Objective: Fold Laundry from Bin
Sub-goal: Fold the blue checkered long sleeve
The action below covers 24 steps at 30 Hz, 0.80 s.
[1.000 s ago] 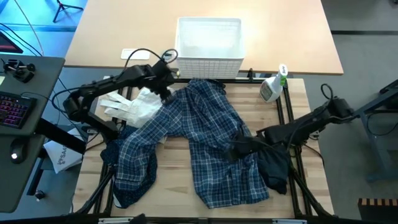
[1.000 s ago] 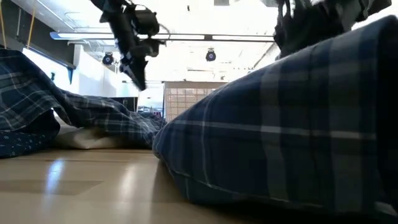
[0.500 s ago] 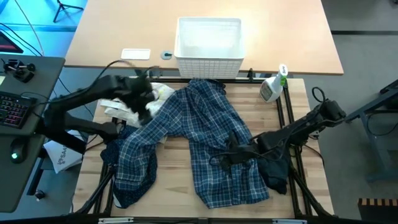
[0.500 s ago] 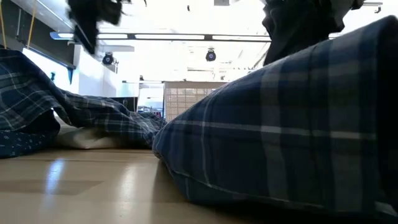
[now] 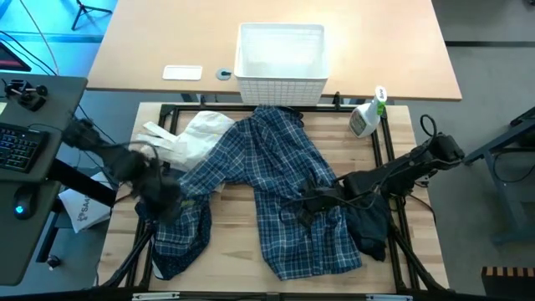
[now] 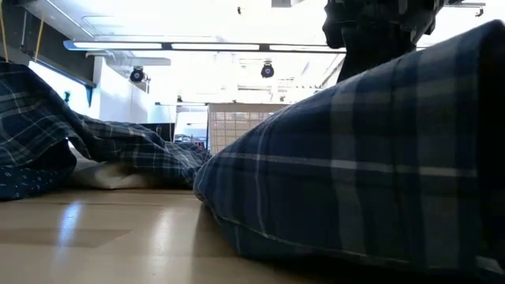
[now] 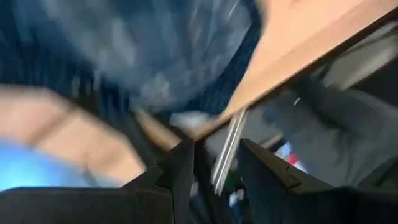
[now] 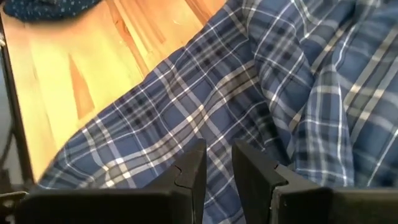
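At table's left edge left tool (image 5: 159, 196), right tool (image 5: 306, 207) over plaid shirt (image 5: 284, 192)

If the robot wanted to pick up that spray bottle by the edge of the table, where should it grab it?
Probably around the narrow neck just under the green-and-white trigger head of the spray bottle, coming down from above. In the high view it appears to stand upright on the table; the neck looks slimmer than the rounded body, so two fingers should close on it more surely.
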Available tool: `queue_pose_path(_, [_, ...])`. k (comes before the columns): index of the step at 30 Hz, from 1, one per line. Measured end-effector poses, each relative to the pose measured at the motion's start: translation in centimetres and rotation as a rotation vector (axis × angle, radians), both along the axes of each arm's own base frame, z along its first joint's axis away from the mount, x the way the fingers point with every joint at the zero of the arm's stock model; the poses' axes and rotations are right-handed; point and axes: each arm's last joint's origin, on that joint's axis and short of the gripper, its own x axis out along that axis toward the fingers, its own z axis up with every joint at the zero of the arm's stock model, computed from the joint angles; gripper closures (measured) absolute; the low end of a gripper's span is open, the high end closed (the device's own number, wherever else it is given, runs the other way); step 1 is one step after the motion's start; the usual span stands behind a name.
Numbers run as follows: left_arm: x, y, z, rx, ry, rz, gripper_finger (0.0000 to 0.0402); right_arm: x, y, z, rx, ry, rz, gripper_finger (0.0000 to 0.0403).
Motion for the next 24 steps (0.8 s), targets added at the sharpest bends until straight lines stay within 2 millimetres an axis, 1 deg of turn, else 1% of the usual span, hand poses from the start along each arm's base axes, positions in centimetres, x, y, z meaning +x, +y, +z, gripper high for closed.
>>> queue_pose_path(2, [-0.6,-0.9,-0.3,0.006,0.082,0.012,0.0286,0.0,0.0,0.0,-0.022,0.000,0.025,0.0331])
queue_pose_path(5, [-1.3,-1.6,-0.5,0.046,0.143,0.033,0.0277,0.0,0.1,0.0,-0.036,0.000,0.046,0.0331])
queue_pose_path(9, [-1.7,-1.4,-1.1,0.185,0.131,0.064,0.0236,-0.1,0.4,0.0,-0.041,0.003,0.083,0.0331])
queue_pose_path(12, [-1.8,-1.1,-2.9,0.259,0.136,0.074,0.0199,-0.2,0.8,0.0,-0.039,0.003,0.096,0.0331])
queue_pose_path(15, [-1.9,-0.9,-5.3,0.304,0.157,0.033,0.0182,-0.4,1.2,0.0,-0.038,0.002,0.113,0.0331])
queue_pose_path(18, [-1.9,-0.9,-7.1,0.317,0.142,-0.011,0.0186,-0.6,1.9,0.0,-0.029,0.002,0.124,0.0331])
queue_pose_path(20, [-1.7,-1.1,-7.8,0.296,0.100,-0.044,0.0200,-0.8,2.4,0.0,-0.019,0.002,0.131,0.0331])
queue_pose_path(22, [-1.3,-1.3,-7.9,0.272,0.051,-0.068,0.0224,-1.1,2.9,0.0,-0.010,0.003,0.138,0.0331])
queue_pose_path(24, [-1.1,-1.5,-7.9,0.267,0.012,-0.074,0.0258,-1.2,3.3,0.0,-0.010,0.003,0.152,0.0331])
